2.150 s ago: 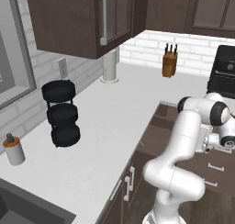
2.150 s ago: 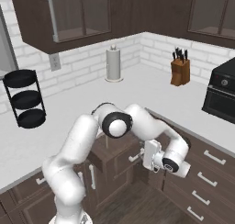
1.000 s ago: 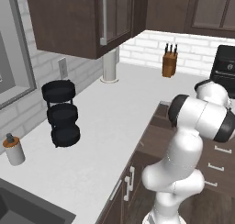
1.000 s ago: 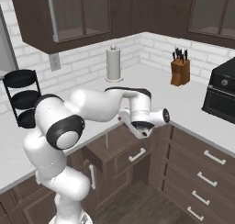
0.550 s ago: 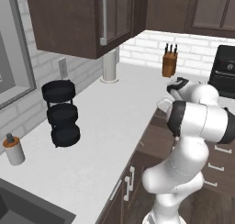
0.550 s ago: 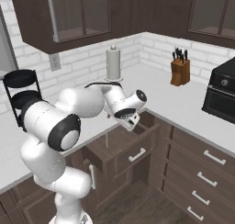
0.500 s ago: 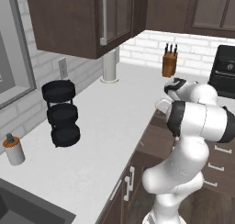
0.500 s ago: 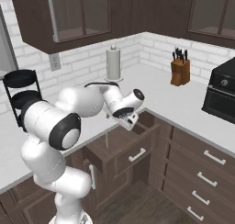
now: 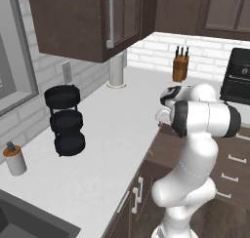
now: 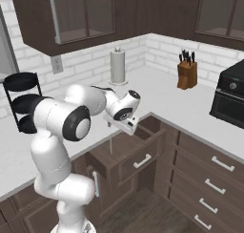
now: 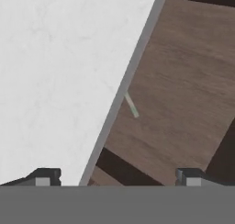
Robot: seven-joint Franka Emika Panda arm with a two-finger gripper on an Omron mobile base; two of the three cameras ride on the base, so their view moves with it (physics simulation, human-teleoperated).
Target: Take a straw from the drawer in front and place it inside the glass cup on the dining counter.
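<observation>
**Open gripper poised over the pulled-out drawer, straw half tucked under the counter lip**

At left in the hand view, the white marble counter top [image 11: 59, 71] overhangs the drawer, which likely explains why the gripper [image 11: 117, 175] hangs above the edge: the very thin pale whitish straw [image 11: 131, 105] lies on the brown floor right beside that lip, one end apparently hidden beneath it. The jaws stand wide apart, holding nothing. In the right base view the shallow dark brown wooden drawer [image 10: 125, 155] with its silver bar handle [image 10: 142, 161] stands pulled out under the gripper [image 10: 127, 124]; the straw is all I can make out inside it.
</observation>
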